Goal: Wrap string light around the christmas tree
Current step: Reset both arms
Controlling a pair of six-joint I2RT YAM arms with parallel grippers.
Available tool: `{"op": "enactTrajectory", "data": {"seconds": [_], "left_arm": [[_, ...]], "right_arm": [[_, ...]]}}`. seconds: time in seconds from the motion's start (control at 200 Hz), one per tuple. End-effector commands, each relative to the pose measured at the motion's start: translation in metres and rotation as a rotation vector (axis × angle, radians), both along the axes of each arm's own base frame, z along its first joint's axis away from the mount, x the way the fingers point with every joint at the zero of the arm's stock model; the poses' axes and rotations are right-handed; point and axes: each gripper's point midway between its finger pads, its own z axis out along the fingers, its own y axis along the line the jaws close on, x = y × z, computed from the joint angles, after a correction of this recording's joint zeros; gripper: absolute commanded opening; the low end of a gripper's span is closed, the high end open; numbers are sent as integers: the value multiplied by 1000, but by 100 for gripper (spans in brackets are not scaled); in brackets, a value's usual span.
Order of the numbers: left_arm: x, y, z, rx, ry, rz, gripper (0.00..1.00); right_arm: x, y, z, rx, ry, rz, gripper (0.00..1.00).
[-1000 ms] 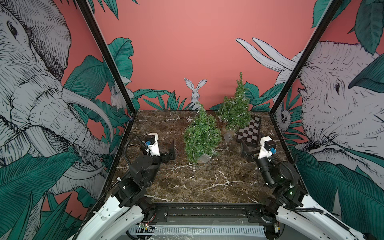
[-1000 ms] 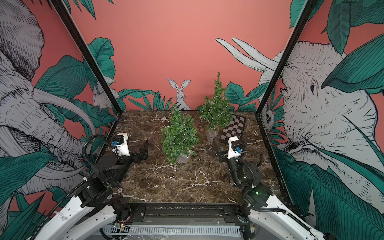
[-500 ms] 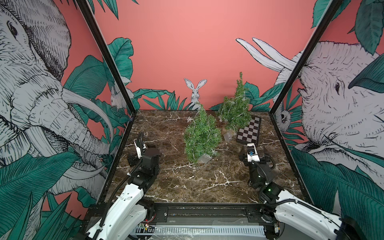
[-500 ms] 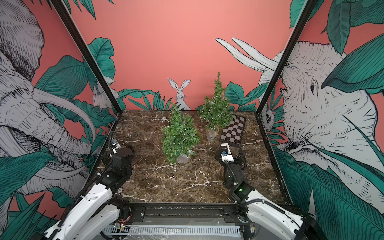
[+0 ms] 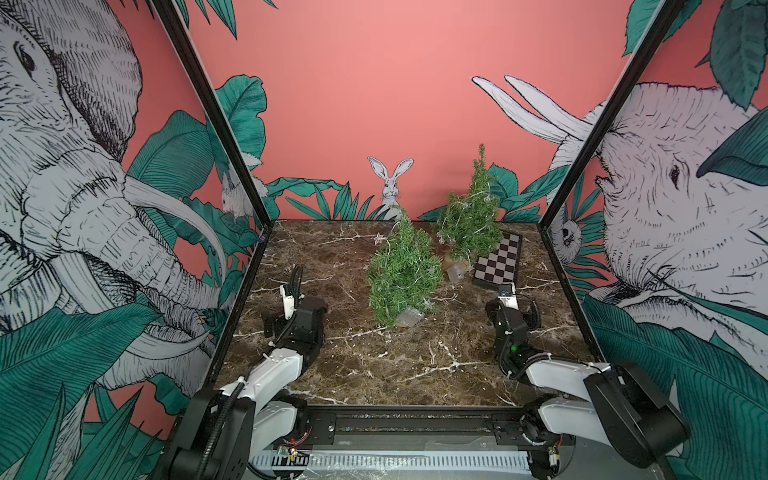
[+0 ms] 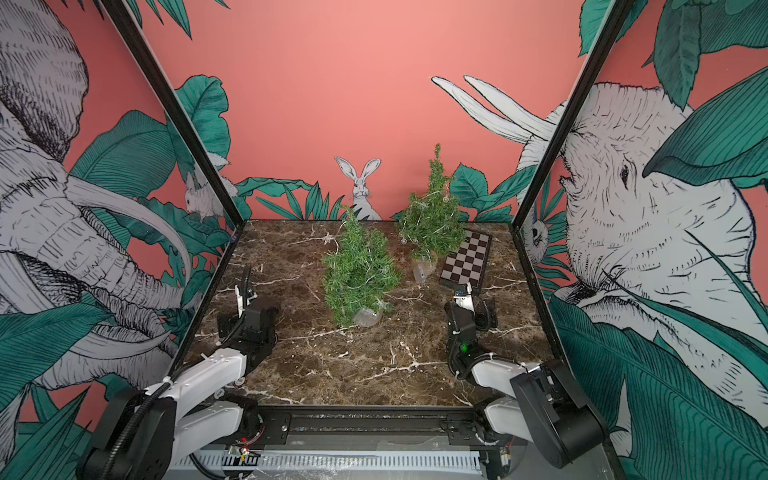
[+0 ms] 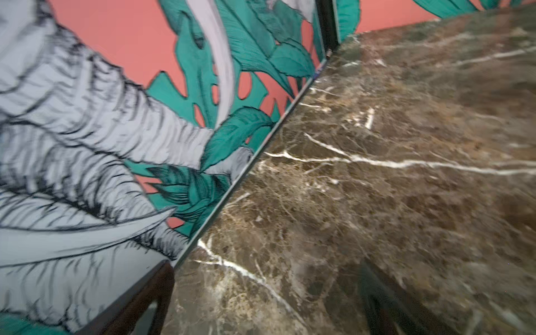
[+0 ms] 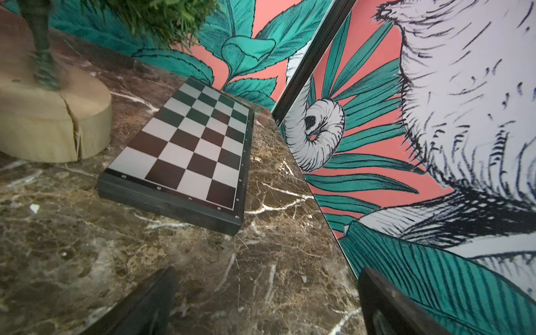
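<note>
Your string light (image 5: 388,249) is already lying on the nearer christmas tree (image 5: 401,278), which stands near the middle of the worktop (image 5: 374,357) and leans a little; a thin pale wire crosses its branches and a small star (image 5: 378,238) hangs off toward the back wall. I judge that the clear box at the foot of this tree (image 5: 409,318) is the battery case, resting on the worktop because the wire ends there. A second tree (image 6: 432,216), also with lights, stands behind it on a wooden disc (image 8: 55,127), with a chessboard (image 8: 188,156) lying flat just beside that disc.

Both arms are low at the sides, well apart from the trees. The left gripper (image 7: 269,301) has its jaws fully apart and holds nothing; the right gripper (image 8: 266,301) is the same, pointing toward the chessboard. To me this looks like a rest pose.

The only writing you can read is the small digits along the chessboard edge, such as 7 and 8.
</note>
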Motion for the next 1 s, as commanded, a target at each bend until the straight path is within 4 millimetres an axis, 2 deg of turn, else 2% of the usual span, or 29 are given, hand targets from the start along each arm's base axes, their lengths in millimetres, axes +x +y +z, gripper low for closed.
{"op": "enactTrajectory", "data": {"seconds": [0.0,0.15,0.27,0.29,0.34,0.39,0.49,0.57,0.685,0.725,0.745,0.995], "left_arm": [[33,-18,10,-39,-31,-135,99],[55,-33,15,-37,-116,-247,99],[72,-46,17,-51,-175,-333,99],[75,-49,16,-50,-175,-359,99],[81,-53,5,-52,-174,-389,99],[92,-56,8,-30,-206,-423,99],[95,-53,-6,-127,-122,-442,99],[100,-57,-18,-154,-126,-496,99],[101,-57,-19,-173,-108,-505,99],[102,-57,-19,-179,-110,-509,99],[102,-57,-19,-178,-112,-510,99],[101,-56,-18,-176,-113,-509,100]], "right_arm": [[14,0,18,100,-122,15,100],[29,-3,17,71,-122,34,100],[35,-12,-2,117,-133,51,99],[37,-13,1,121,-161,59,99],[33,-15,0,128,-177,61,100],[31,-14,-3,140,-165,72,99],[43,-5,-15,145,-123,134,98],[44,-11,-18,145,-105,97,100],[52,-19,-21,161,-67,56,99],[53,-22,-29,172,-30,41,99],[55,-23,-20,183,-48,37,99],[62,-32,-23,237,-23,29,99]]}}
